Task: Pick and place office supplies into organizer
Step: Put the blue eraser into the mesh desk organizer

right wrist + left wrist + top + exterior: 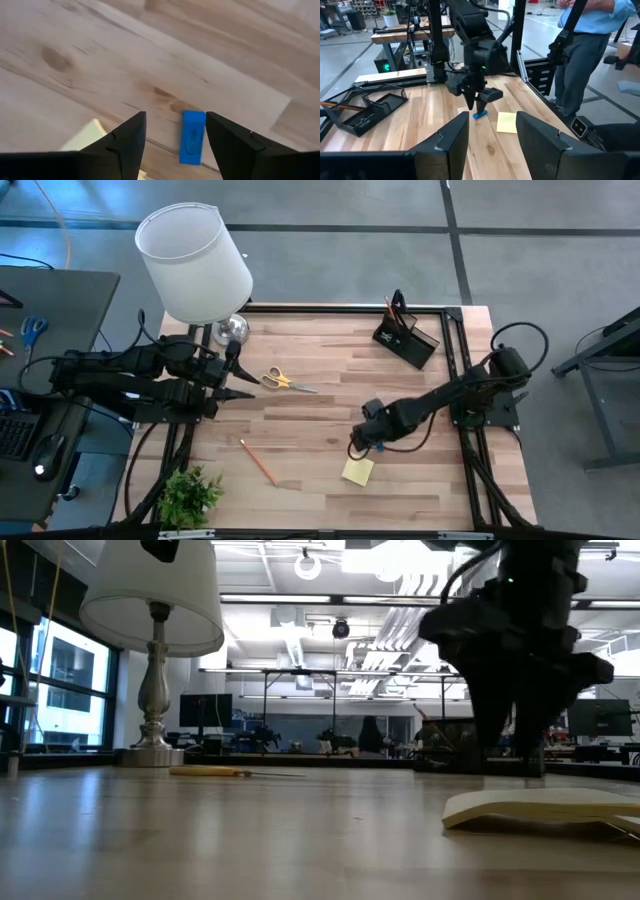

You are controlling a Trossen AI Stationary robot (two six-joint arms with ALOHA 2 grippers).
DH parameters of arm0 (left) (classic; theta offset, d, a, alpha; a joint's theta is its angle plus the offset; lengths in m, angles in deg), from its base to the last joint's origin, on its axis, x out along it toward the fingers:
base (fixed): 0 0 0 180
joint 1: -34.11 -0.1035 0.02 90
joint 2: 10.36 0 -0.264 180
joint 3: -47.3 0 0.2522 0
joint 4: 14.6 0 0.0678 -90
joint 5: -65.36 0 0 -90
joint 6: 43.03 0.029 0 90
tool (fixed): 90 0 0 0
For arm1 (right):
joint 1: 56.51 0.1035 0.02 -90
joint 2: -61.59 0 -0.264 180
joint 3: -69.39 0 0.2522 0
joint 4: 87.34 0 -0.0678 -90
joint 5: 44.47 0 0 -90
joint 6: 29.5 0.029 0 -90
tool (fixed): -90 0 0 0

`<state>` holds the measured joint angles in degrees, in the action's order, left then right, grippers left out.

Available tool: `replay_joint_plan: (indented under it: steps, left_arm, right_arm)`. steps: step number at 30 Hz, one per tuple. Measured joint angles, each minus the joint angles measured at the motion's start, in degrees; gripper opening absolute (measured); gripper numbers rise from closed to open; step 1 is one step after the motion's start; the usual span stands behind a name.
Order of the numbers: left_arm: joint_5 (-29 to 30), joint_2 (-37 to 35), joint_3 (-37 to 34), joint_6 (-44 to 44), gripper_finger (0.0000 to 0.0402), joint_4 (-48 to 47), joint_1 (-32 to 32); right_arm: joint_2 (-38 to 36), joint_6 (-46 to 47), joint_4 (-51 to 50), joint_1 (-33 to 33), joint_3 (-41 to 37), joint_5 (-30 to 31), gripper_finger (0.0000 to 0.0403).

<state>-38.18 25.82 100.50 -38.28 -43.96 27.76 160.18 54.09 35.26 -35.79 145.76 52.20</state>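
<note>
High view: pale butcher-block table [320, 380] made of glued wood strips, grain and knots showing, inside a black metal frame.
Organizer: small black boxy organizer [408, 338] near the table's far right corner, lying tilted, with a couple of thin pens sticking out of its far end.
Eraser: flat little blue eraser [192, 136], rectangular, smooth and plasticky with a faint oval mark on top. It lies flat on the wood between the right gripper's fingers, just beside the sticky pad.
Sticky pad: square yellow sticky pad [357, 471], matte paper, edges lifting a bit in the low view, sitting near the table's front edge.
Right gripper: the right gripper [175, 135] is down over the eraser, dark wedge-shaped fingers spread on either side and not touching it yet.
Left gripper: the left gripper [245, 385] hangs at the left side by the lamp, fingers apart, holding nothing.
Scissors: yellow-handled scissors [285, 381] with metal blades lie flat just beside the left gripper.
Pencil: thin orange pencil [258, 462] front left, near the small green plant [190, 495].
Lamp: white cylinder-shaped lamp [195, 265] with a shiny metal base, far left.
</note>
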Motion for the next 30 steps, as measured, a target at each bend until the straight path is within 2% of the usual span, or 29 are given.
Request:
replay_joint_plan:
  steps: [11, 21, 30]
  left_arm:
    - [-0.2, -0.3, 0.0, -0.5, 0.0154, 0.1, 0.0]
    - [-0.4, -0.3, 0.0, -0.5, 0.0154, 0.1, 0.0]
    - [-1.5, -0.5, 0.0, -0.9, 0.0154, 0.0, 0.0]
  right_arm:
    - [9.1, 0.1, -3.3, 3.4, 5.2, -1.3, 0.0199]
    - [9.5, 0.0, -13.5, 3.9, 10.8, 2.0, 0.0199]
    - [11.4, 0.2, -10.2, 4.1, 8.6, 0.2, 0.0199]
